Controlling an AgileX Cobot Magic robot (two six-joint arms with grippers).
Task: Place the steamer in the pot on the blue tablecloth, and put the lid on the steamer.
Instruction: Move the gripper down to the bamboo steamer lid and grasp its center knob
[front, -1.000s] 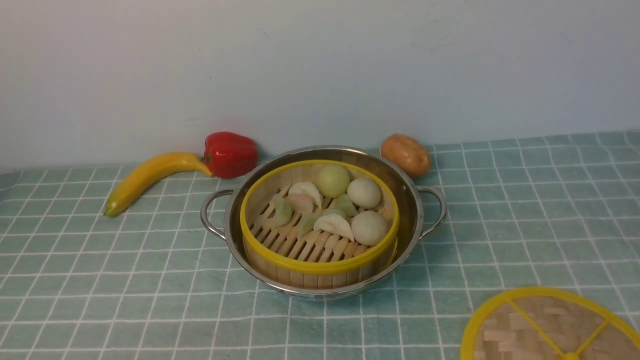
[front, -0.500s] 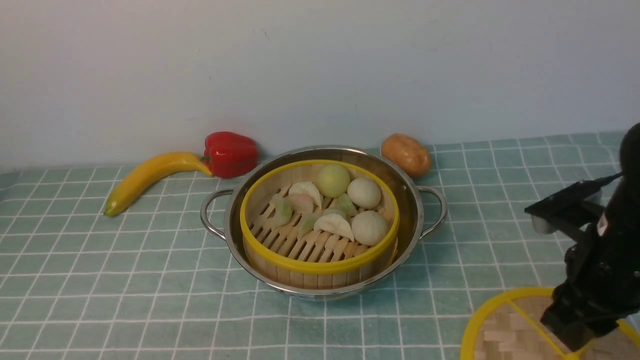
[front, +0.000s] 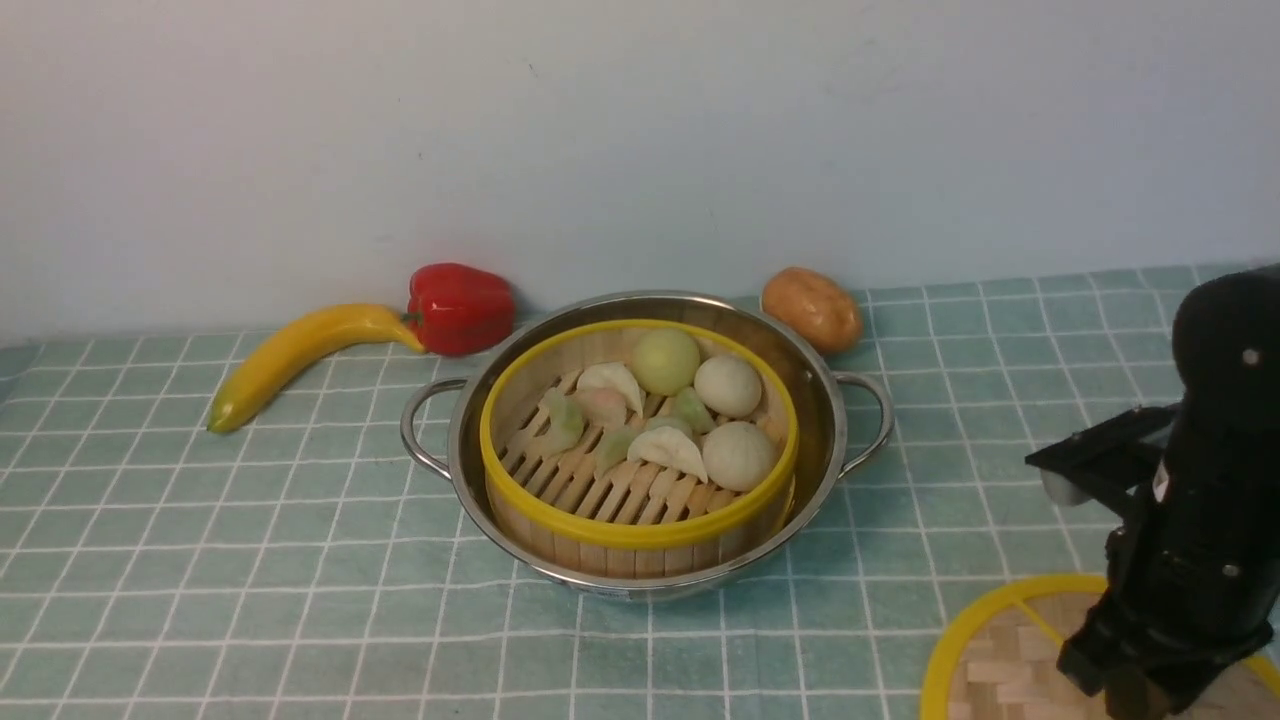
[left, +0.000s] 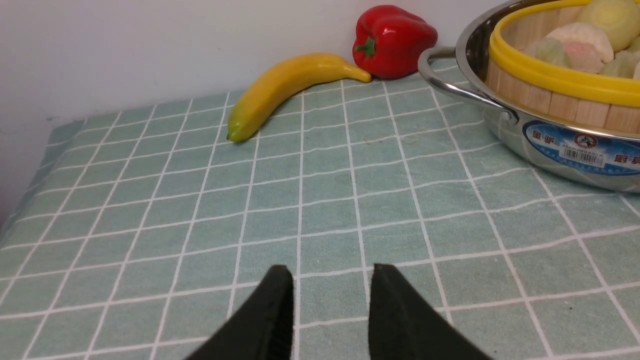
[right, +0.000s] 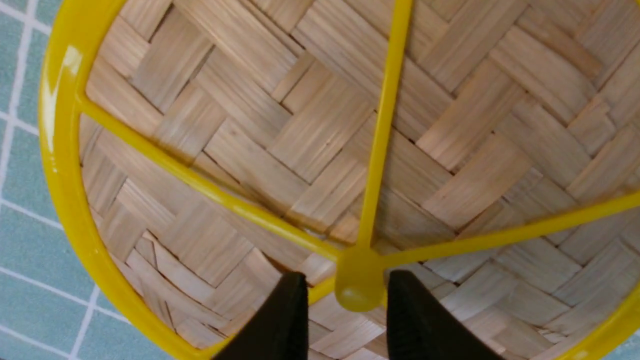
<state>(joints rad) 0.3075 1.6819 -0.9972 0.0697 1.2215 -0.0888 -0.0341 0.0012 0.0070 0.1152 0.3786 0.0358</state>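
The steamer (front: 640, 530), with toy dumplings and buns, sits inside the shiny pot (front: 830, 420) on the blue tablecloth (front: 200, 560). The lid (front: 985, 660) lies flat on the cloth at the front right, partly hidden by my right arm. In the right wrist view my right gripper (right: 345, 280) is open just above the lid (right: 250, 125), its fingers either side of the yellow centre knob (right: 357, 287). My left gripper (left: 330, 272) is open and empty, low over the cloth, left of the pot (left: 550, 150) and steamer (left: 550, 80).
A banana (front: 300, 355) and a red pepper (front: 460, 308) lie behind the pot to the left, a potato (front: 812, 308) behind it to the right, all near the back wall. The cloth's left edge shows in the left wrist view (left: 30, 200).
My right arm has come into the front view from the right and lowered over the lid. The pot, steamer and lid have not moved.
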